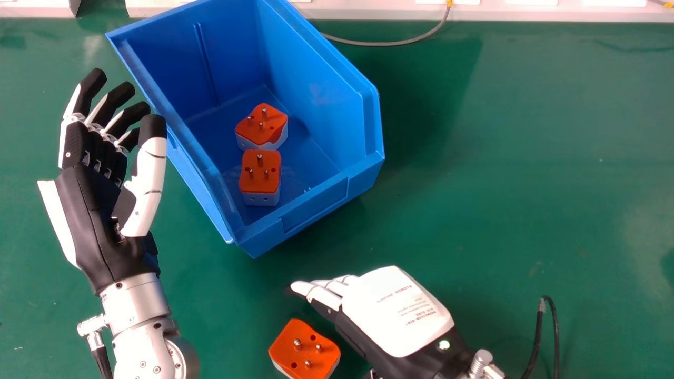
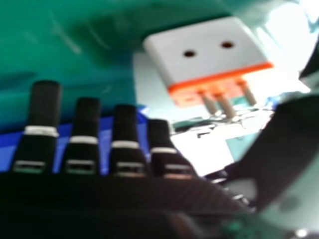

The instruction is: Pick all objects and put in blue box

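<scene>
While one orange-and-white plug adapter [image 1: 262, 126] and a second adapter [image 1: 260, 173] lie pins up inside the blue box [image 1: 316, 206], a third adapter [image 1: 305, 347] rests on the green table [image 1: 526, 158] near the right hand [image 1: 397, 310], its fingers straight and slightly spread. The left hand [image 1: 95, 210], beside the box, has relaxed, parted fingers.
</scene>
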### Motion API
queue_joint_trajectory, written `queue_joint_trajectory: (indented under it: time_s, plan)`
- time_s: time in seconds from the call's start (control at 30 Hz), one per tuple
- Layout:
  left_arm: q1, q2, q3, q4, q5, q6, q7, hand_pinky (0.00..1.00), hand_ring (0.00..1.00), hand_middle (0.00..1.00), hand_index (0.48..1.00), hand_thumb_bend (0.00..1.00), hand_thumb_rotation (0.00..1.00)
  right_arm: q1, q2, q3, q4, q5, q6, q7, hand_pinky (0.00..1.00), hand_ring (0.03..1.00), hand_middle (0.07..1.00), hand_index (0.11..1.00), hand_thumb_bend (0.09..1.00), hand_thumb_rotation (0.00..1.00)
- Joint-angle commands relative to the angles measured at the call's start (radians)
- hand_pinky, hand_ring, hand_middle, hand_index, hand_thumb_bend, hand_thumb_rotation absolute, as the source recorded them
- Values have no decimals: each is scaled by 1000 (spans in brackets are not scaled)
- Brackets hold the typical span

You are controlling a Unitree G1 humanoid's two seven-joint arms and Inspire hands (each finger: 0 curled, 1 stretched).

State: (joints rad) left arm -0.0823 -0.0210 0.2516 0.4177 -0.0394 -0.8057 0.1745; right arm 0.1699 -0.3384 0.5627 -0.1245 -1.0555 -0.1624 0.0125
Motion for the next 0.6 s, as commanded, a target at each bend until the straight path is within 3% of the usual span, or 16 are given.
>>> queue_joint_trajectory:
  time_s: [0.0,0.23,0.37,0.57]
  plan:
    - [-11,7,-8,-12,2,-9,-9,647,705,767,815,629,406,-13,-1,5,-4,1,-3,-17,566,772,815,841,909,314]
    - [-11,7,-9,-17,6,-3,-7,653,706,766,814,639,414,-28,-16,25,2,-14,-9,-3,567,779,820,832,876,283]
    - [-13,7,-9,-13,-4,-9,-14,655,707,768,815,639,414,-37,-22,34,5,-15,-8,-3,570,777,819,824,871,280]
    - [-14,7,-8,-11,-2,-8,-18,658,709,768,816,636,413,-41,-26,40,-2,-17,4,18,570,780,821,811,863,273]
